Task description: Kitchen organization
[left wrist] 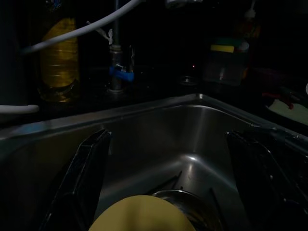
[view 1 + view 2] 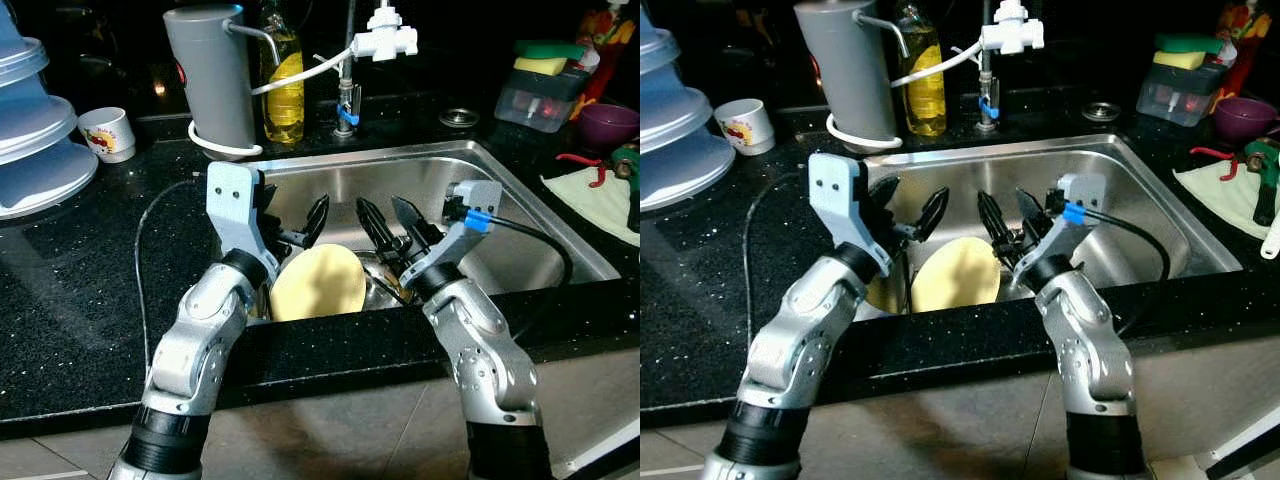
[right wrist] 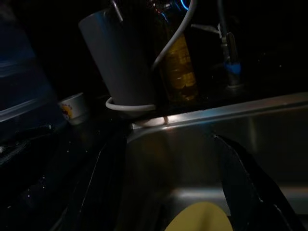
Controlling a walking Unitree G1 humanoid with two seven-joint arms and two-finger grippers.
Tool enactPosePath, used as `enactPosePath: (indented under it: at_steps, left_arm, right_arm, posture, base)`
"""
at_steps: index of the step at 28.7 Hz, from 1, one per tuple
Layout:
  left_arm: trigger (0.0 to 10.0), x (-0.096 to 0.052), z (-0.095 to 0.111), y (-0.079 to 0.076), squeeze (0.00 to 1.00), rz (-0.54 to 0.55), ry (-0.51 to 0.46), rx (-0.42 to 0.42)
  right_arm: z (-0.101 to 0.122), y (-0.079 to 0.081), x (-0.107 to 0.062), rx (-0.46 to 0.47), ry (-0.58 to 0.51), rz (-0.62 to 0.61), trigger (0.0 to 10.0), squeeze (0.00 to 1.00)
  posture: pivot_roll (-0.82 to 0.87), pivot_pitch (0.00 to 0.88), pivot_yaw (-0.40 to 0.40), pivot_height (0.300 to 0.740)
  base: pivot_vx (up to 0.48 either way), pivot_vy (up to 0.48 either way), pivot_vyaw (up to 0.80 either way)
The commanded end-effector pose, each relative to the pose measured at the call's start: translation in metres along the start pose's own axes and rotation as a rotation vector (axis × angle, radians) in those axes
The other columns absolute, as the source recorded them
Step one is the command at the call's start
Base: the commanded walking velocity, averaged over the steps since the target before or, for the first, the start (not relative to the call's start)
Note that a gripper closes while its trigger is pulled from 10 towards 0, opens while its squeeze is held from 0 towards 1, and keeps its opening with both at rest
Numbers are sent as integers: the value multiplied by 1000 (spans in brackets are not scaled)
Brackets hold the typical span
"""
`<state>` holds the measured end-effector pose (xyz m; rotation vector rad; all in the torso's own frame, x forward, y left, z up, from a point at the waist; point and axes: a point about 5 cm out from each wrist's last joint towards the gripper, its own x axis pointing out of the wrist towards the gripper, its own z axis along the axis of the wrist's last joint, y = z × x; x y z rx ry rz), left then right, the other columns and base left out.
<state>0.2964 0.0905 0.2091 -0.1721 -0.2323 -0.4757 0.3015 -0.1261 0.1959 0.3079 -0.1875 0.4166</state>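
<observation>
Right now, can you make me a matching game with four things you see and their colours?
Things:
1. plate
2. bowl
3. cup
4. sink

Colours:
A. purple
B. silver
C. pale yellow
D. white with a picture

Pairs: 1-C, 2-A, 3-D, 4-B

Both arms are silver with black bands near the bottom, each carrying a grey wrist block and two long black fingers; the right gripper point(image 2: 392, 222) has a blue clip and black cable, the left gripper point(image 2: 292, 222) shows small screws.
</observation>
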Motion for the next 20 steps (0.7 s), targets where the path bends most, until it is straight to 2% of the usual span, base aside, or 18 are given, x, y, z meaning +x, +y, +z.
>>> enactPosePath:
  at_steps: [1,6,11,20]
  left_arm:
    - [10000,-5,-3,2,0,42,-1,31]
    - [10000,-14,-9,4,0,114,3,47]
    - [10000,-26,-27,-8,0,110,49,91]
    - [10000,-32,-41,-27,0,70,81,106]
  right_arm:
    - [1,5,-3,10,-29,23,10000,0]
    - [-2,8,-5,3,-30,32,10000,0]
    - [-6,9,-4,-38,-21,30,10000,0]
    - [-6,8,-1,-33,-17,29,10000,0]
  posture:
    - [-7,0,24,736]
    - [-8,0,28,736]
    - [-12,0,30,736]
    - [-12,0,30,736]
  base:
    - [0,0,0]
    - [0,0,0]
    - [0,0,0]
    - [0,0,0]
